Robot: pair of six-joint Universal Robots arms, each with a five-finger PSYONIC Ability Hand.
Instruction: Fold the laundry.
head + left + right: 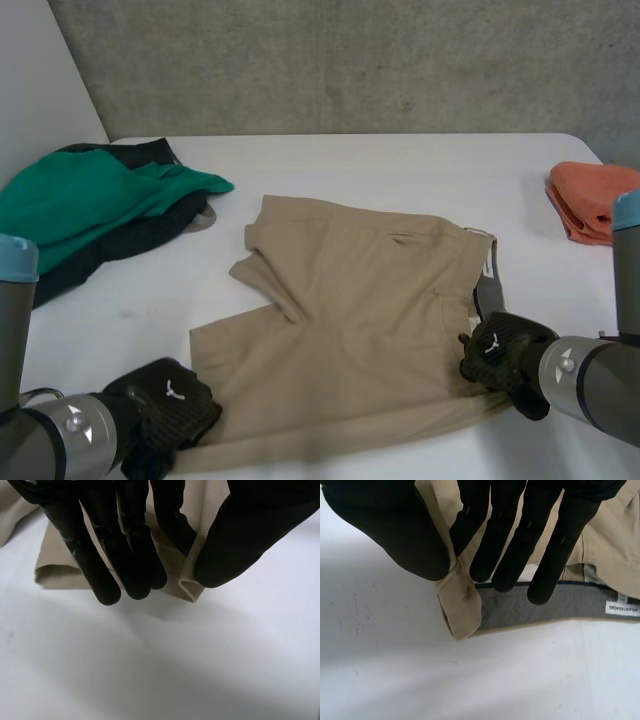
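Lying flat near the middle of the white table [400, 170], a pair of beige shorts [360, 300] has its waistband toward 3 o'clock and its two legs toward 9 o'clock. The farther leg has a corner turned over on itself.

The left hand [165, 405] sits at 7 o'clock from the shorts, on the near corner of the nearer leg's hem. In its wrist view the thumb [250, 525] presses the folded hem corner against the fingers [135, 555], so the hand is pinching the cloth. The table lies bare beyond the fingertips.

The right hand [505, 355] is at 4 o'clock from the shorts, at the near end of the waistband. In its wrist view a fold of beige cloth is caught between thumb [395, 530] and the nearest finger. The other fingers hang straight over the grey lining [535, 610] of the waistband, which is turned outward. A white label [622, 608] shows on that lining, away from the thumb.

At 10 o'clock on the table a green garment [90, 205] lies heaped on a black garment [120, 245], well apart from the shorts. At 2 o'clock, at the table's edge, an orange cloth [585, 200] lies folded. A grey concrete wall [350, 60] stands behind the table at 12 o'clock.
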